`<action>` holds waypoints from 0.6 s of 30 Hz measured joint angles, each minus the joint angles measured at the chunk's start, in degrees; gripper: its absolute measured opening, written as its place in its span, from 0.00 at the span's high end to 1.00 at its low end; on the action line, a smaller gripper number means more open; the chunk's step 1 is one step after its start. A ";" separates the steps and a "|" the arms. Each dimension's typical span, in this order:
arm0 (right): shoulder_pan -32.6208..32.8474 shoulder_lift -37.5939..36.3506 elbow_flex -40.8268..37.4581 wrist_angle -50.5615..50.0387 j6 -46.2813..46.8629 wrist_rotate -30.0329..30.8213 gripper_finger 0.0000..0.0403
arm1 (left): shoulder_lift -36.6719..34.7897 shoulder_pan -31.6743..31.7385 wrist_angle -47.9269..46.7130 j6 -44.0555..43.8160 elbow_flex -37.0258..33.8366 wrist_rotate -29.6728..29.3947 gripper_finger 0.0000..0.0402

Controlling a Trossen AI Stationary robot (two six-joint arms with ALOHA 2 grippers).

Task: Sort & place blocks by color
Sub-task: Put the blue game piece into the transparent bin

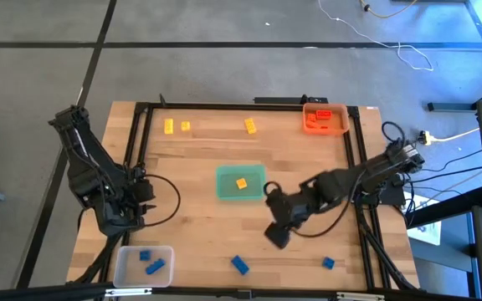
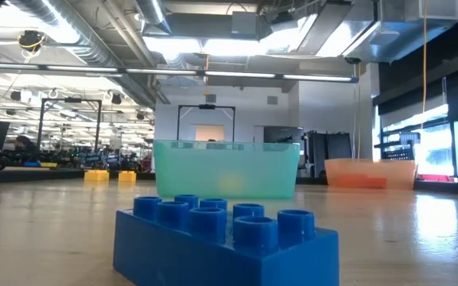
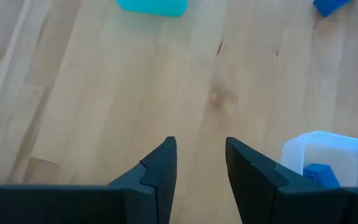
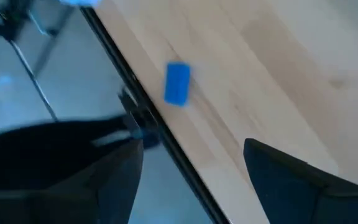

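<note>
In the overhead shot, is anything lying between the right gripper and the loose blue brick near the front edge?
No. In the high view only bare wood separates the open right gripper from the blue brick; the right wrist view shows the same.

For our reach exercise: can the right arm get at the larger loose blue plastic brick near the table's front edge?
Probably yes: the right tool hangs open close beside the blue plastic brick, with bare wood between them.
</note>
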 joint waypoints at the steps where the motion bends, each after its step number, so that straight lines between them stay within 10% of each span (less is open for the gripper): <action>1: 0.61 0.77 -1.29 3.58 0.81 1.31 0.31 | -0.13 0.00 -0.23 0.28 0.00 -0.19 0.68; 18: 4.52 20.56 -3.54 25.20 -0.91 9.47 0.31 | -0.40 0.80 -0.17 0.83 0.00 -0.42 0.68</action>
